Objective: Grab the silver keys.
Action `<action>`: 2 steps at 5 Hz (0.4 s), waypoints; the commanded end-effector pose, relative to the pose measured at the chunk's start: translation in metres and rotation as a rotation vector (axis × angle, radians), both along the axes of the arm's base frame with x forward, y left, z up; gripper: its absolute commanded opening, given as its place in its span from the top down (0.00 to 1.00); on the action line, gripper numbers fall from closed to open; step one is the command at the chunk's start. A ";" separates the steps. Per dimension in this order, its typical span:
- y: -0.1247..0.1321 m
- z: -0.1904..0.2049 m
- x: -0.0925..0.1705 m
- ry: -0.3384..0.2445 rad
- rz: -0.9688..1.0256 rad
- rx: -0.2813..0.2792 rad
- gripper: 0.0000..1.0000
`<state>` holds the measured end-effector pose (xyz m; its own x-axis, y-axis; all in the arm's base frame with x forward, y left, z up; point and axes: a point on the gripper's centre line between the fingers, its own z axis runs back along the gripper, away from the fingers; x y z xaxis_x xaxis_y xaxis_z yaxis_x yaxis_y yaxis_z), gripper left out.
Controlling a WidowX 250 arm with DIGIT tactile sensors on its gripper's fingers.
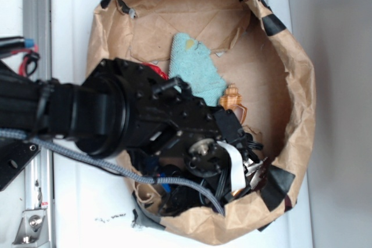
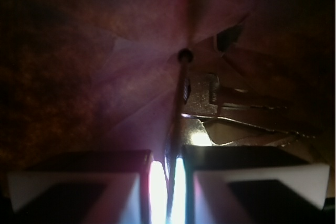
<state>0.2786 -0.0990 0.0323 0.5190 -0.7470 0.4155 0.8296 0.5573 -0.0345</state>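
I see the paper bag (image 1: 290, 79) on the desk (image 1: 70, 39), the arm (image 1: 116, 114) reaching down into its lower right corner. The hand (image 2: 170, 182) is nearly clenched, its pads pinching a thin dark cord or edge. The keys (image 2: 231, 114) lie just past the pads, on the bag floor. I judge the grasp as made, lift not yet done. Towel (image 1: 195, 65) and shell (image 1: 231, 98) sit apart.
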 end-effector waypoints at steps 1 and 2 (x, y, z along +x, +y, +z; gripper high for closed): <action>0.011 0.042 -0.002 -0.041 0.113 -0.044 1.00; 0.029 0.078 -0.004 -0.029 0.291 -0.061 1.00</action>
